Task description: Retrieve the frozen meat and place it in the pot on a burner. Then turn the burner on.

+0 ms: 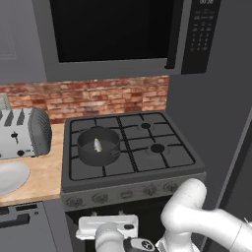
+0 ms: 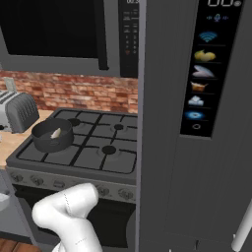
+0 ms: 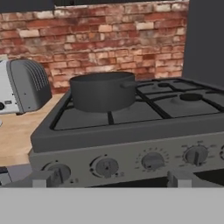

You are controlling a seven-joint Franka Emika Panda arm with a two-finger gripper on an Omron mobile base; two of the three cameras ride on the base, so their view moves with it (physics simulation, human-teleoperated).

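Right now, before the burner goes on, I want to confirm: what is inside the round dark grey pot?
A small pale silvery-white fish-like piece lies inside the pot. The pot's wall hides its underside.

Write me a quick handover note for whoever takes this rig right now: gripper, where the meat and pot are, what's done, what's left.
Gripper: open, empty, low in front of the stove, facing the knobs.
Meat: inside the pot.
Pot: on the front left burner, nearest the toaster.
Done: meat is in the pot, pot is on a burner.
Left: turn on that burner. No flame shows under the pot. Which knob serves it cannot be told from here.
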